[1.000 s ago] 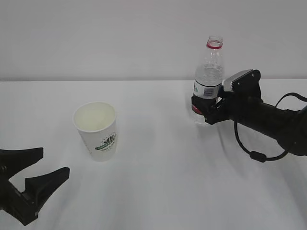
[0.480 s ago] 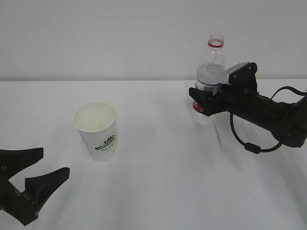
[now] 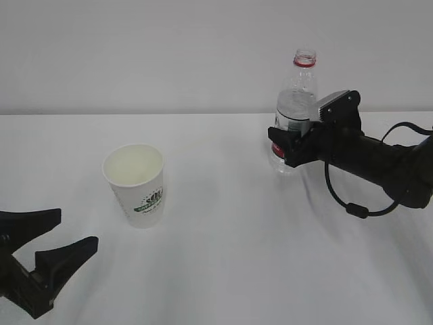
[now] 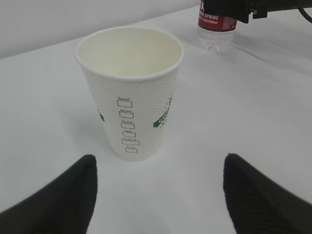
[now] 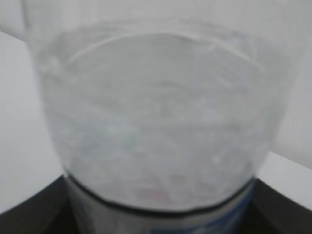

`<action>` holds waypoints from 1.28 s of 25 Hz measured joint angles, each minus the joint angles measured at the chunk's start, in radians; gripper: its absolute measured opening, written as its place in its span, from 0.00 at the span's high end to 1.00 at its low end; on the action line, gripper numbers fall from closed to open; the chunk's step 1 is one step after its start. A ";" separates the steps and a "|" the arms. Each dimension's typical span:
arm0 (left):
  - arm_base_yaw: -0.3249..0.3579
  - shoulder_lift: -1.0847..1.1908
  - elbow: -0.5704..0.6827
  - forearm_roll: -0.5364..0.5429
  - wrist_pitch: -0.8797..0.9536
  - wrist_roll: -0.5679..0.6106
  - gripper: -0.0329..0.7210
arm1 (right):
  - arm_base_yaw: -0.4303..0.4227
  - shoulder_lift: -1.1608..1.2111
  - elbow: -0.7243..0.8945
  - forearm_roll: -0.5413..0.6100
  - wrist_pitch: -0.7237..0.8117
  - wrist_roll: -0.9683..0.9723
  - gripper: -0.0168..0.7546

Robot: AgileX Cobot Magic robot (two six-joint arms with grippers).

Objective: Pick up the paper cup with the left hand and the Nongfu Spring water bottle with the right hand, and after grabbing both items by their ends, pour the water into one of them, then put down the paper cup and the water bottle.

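The right end effector (image 3: 287, 145) wraps the Nongfu Spring water bottle (image 3: 295, 101) at its label; whether it grips is unclear. The left end effector (image 3: 51, 237) gapes open, the paper cup (image 3: 136, 184) just ahead.

Plain white table (image 3: 223, 271) is filling the lower part of the ext. view, w/ soft shadows lying on it. Pale blank wall (image 3: 149, 54) is rising behind its far edge.
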 joint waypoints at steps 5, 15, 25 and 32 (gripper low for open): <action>0.000 0.000 0.000 0.000 0.000 0.000 0.18 | 0.000 0.000 -0.001 -0.011 0.002 -0.001 0.33; 0.000 0.000 0.000 0.000 0.000 0.000 0.18 | 0.000 -0.051 0.003 -0.117 0.067 0.018 0.34; 0.000 0.000 0.000 -0.002 0.000 0.000 0.18 | 0.000 -0.214 0.099 -0.154 0.089 0.024 0.34; 0.000 0.000 0.000 -0.002 0.000 0.000 0.18 | 0.000 -0.393 0.159 -0.162 0.104 0.050 0.34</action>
